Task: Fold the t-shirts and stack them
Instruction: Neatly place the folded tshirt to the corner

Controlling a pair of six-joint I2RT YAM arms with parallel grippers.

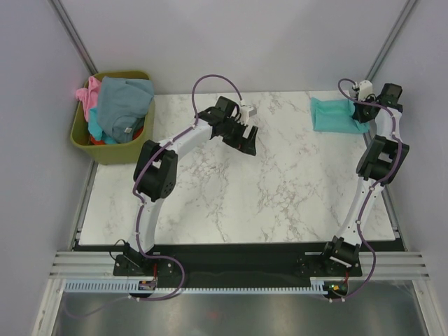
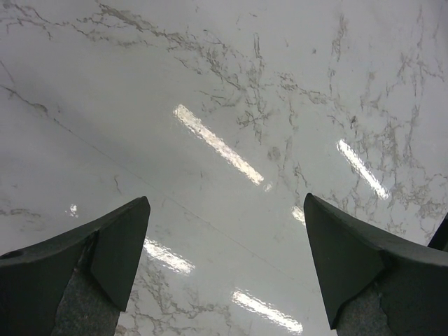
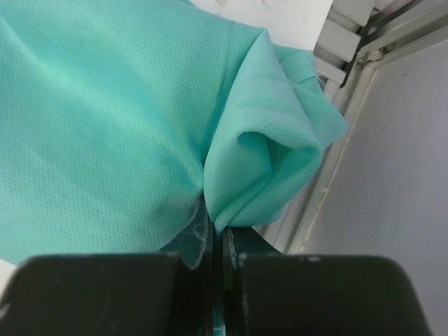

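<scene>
The marble tabletop (image 1: 280, 189) fills most of the top view. The left arm (image 1: 157, 171) is raised from its base, bent sharply at the elbow and stretched towards the far middle of the table. The right arm (image 1: 378, 157) is extended along the right edge to the far right corner.

An olive-green bin (image 1: 112, 152) is set on the table's far left corner. In it a grey-blue t-shirt (image 1: 124, 105) is heaped, with a pink t-shirt (image 1: 87, 98) beside it. A teal t-shirt (image 1: 334, 115) is laid folded near the far right corner.

The left gripper (image 2: 225, 210) is held over bare marble with its fingers (image 2: 119, 245) spread wide and nothing between them. The right gripper (image 3: 213, 238) is pressed together on a bunched fold of the teal t-shirt at its right edge.
</scene>
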